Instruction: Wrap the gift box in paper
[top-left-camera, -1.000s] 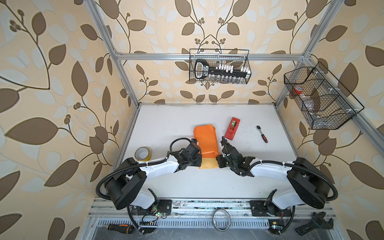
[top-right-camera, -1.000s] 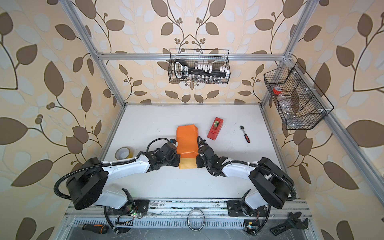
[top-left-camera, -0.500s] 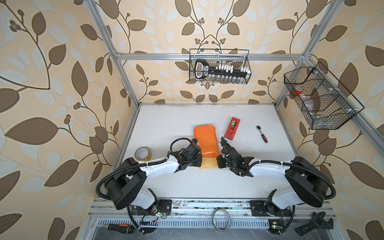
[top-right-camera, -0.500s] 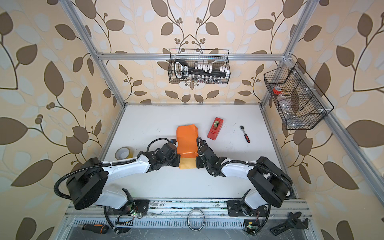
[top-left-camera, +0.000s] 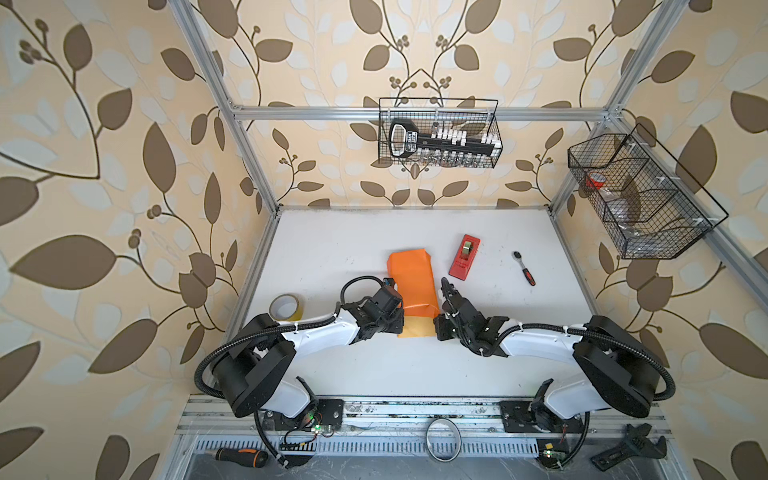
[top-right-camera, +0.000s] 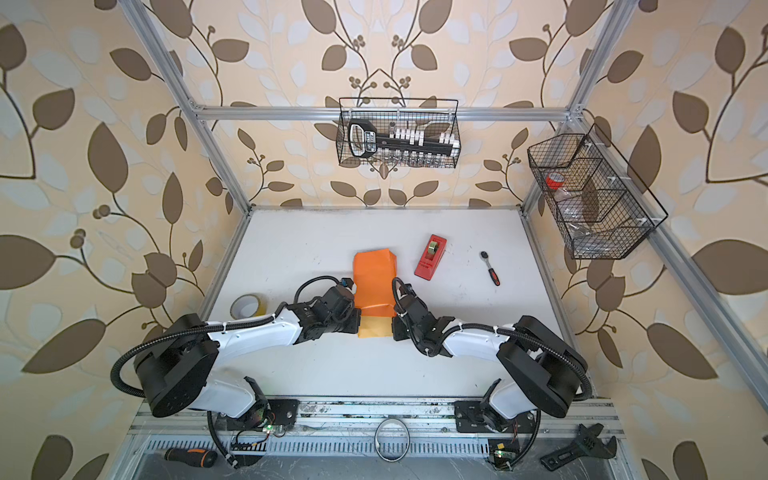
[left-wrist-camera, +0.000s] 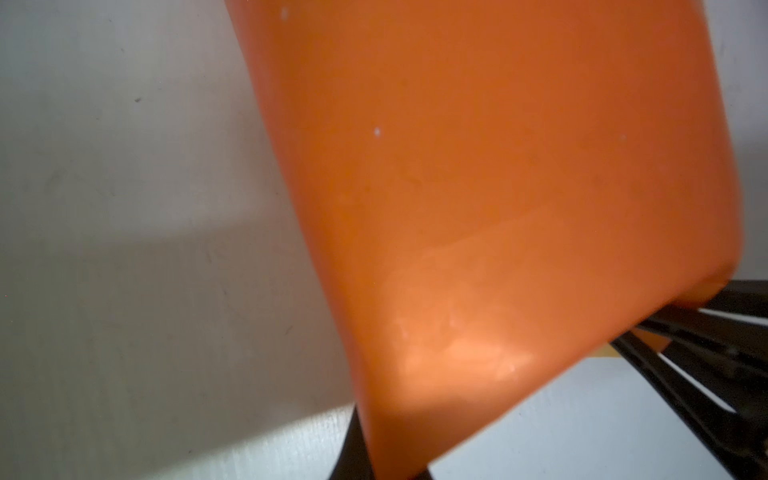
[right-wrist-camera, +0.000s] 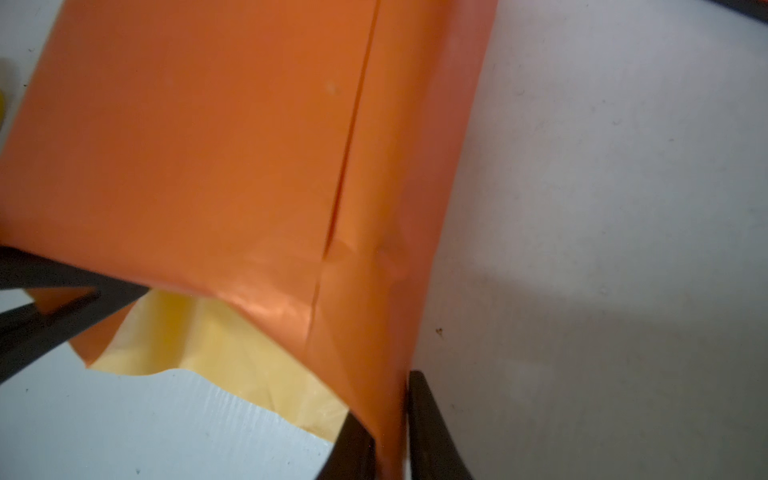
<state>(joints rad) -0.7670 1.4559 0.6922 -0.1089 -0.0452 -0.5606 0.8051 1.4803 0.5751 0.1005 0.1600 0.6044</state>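
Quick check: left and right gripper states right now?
Left gripper: closed, pinching the paper.
Right gripper: closed, pinching a folded edge of the paper.

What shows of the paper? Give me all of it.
The paper is a thin glossy sheet, bright orange outside and pale yellow inside. It lies folded into a long flat wrap in the middle of the white table, with a lengthwise seam on top. Its near end is open and crumpled, and a yellow flap sticks out. The left gripper and right gripper each pinch a near corner. No box shows.
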